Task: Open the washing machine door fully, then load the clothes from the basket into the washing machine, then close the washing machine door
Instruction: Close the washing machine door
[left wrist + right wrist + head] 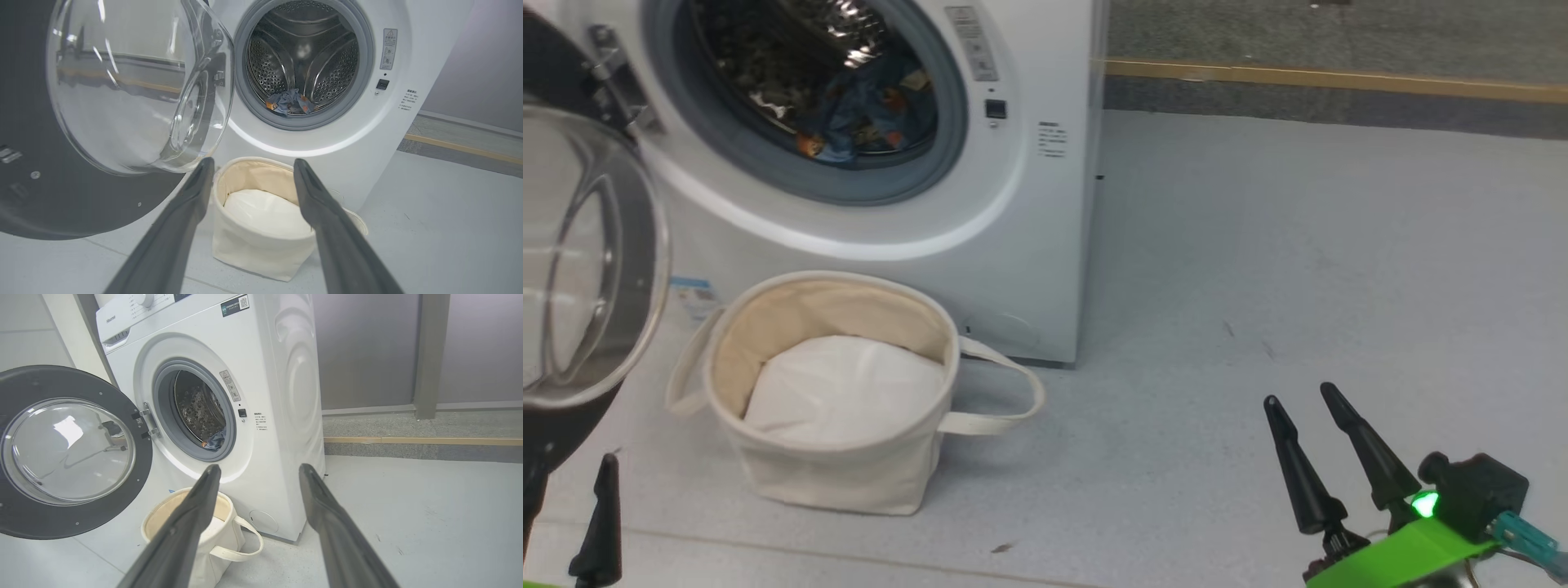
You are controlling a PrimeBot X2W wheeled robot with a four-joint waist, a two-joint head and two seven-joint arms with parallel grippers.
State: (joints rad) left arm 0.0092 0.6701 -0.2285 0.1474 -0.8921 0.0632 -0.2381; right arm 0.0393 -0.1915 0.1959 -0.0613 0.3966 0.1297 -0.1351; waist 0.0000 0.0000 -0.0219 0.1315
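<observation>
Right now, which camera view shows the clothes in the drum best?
The head view: the clothes appear largest there, with the orange print visible. The left wrist view shows them small but straight on; the right wrist view shows just an edge.

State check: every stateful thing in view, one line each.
washing machine door: open, swung wide.
clothes: lying in the drum.
basket: upright on the floor, only its white pad inside.
left gripper: jaws open, empty.
right gripper: jaws open, empty.
</observation>
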